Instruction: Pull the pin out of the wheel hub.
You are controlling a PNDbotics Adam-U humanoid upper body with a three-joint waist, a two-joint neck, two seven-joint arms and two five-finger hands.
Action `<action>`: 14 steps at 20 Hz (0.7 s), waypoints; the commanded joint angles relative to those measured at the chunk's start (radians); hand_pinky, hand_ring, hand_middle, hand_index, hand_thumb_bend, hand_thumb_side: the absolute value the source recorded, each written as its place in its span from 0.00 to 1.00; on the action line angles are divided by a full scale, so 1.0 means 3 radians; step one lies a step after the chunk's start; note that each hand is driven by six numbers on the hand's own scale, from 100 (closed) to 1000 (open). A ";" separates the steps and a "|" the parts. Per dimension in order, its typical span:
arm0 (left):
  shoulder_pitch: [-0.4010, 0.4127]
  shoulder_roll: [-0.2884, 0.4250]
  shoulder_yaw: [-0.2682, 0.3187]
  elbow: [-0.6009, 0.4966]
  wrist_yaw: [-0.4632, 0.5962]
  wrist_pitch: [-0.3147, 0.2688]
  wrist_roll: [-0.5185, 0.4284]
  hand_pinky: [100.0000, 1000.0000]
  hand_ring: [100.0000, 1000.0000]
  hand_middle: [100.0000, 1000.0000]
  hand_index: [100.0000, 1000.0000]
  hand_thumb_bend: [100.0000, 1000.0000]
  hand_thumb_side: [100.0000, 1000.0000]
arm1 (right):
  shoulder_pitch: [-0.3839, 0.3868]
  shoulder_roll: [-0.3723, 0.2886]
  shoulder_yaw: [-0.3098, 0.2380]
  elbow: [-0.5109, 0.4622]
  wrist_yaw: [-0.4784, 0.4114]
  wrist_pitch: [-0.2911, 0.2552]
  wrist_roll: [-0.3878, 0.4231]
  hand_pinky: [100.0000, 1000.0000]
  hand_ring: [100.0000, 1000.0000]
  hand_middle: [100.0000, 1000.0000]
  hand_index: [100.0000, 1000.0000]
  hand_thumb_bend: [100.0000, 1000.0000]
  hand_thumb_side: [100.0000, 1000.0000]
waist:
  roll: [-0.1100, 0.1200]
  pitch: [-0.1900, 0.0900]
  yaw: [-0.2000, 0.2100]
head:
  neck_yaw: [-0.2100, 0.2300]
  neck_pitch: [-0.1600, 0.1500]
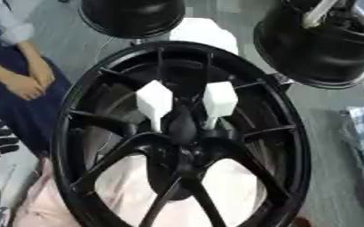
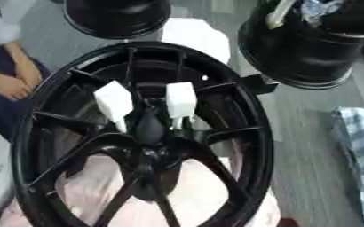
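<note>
Centrally, two white pins (image 1: 155, 103) inside wheel hub (image 1: 181, 153).

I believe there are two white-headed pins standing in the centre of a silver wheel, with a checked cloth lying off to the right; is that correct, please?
Not quite: the wheel is black, not silver, as the left eye view shows. The rest holds: two white-headed pins stand at its centre, and the checked cloth lies to the right.

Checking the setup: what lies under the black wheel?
A pale pink cloth shows through the spokes of the black wheel; rim and spokes hide the rest beneath.
</note>
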 commanded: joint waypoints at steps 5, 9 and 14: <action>-0.0016 0.0065 0.0051 -0.0047 -0.0006 -0.0002 0.0029 0.54 0.52 0.50 0.68 0.00 0.87 | 0.0520 -0.0419 -0.0672 0.0239 -0.0150 -0.0049 -0.0413 0.64 0.66 0.10 0.26 0.03 0.00 | 0.0028 -0.0049 -0.0015 | 0.0018 -0.0100; -0.0031 0.0050 0.0069 -0.0045 0.0004 -0.0004 0.0038 0.54 0.52 0.50 0.68 0.00 0.87 | 0.0824 -0.0400 -0.0794 0.0185 -0.0260 -0.0096 -0.0637 0.64 0.66 0.14 0.29 0.06 0.00 | 0.0044 -0.0025 -0.0023 | 0.0040 -0.0149; -0.0031 0.0049 0.0107 -0.0040 0.0014 -0.0012 0.0095 0.54 0.52 0.50 0.68 0.00 0.87 | 0.1232 -0.0064 -0.1163 0.0551 -0.0045 0.0131 -0.0898 0.71 0.80 0.46 0.57 0.21 0.07 | 0.0065 -0.0008 -0.0106 | 0.0079 -0.0178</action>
